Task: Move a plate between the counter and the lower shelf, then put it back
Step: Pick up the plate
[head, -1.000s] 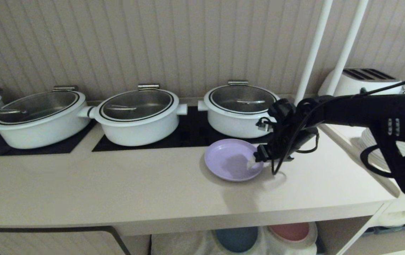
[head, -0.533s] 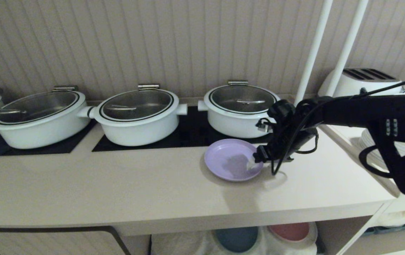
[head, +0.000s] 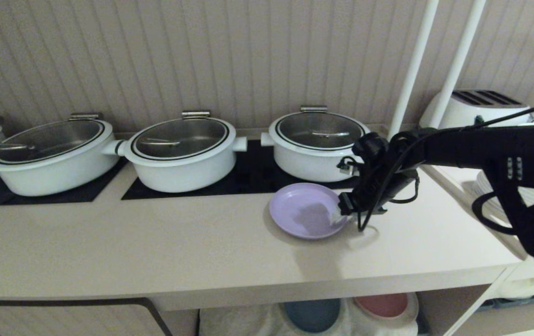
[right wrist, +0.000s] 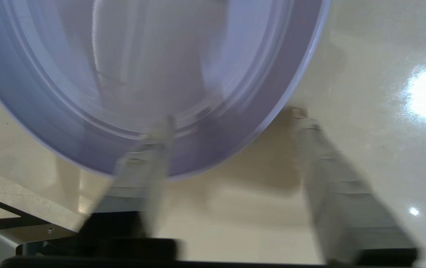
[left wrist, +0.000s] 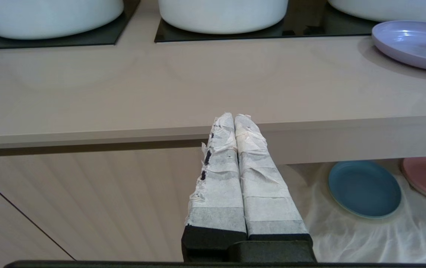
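The lavender plate (head: 304, 210) lies flat on the beige counter (head: 155, 242), in front of the right-hand pot. My right gripper (head: 339, 212) is at the plate's right edge, open. In the right wrist view one taped finger (right wrist: 149, 156) lies over the plate (right wrist: 142, 74) inside its rim, and the other finger (right wrist: 313, 149) rests outside on the counter, so the jaws straddle the rim. My left gripper (left wrist: 234, 117) is parked in front of the counter's front edge (left wrist: 161, 130), shut on nothing. The lower shelf (left wrist: 310, 193) shows under the counter with its white cloth.
Four white lidded pots (head: 180, 151) stand on black panels (head: 248, 179) behind the plate. A blue plate (head: 312, 314) and a pink plate (head: 383, 304) sit on the lower shelf's cloth. Two white poles (head: 414, 65), a white toaster (head: 477, 107) and stacked white plates (head: 484, 186) are at the right.
My right gripper's fingers have drawn closer together around the plate's rim. The arm and the plate stay where they were.
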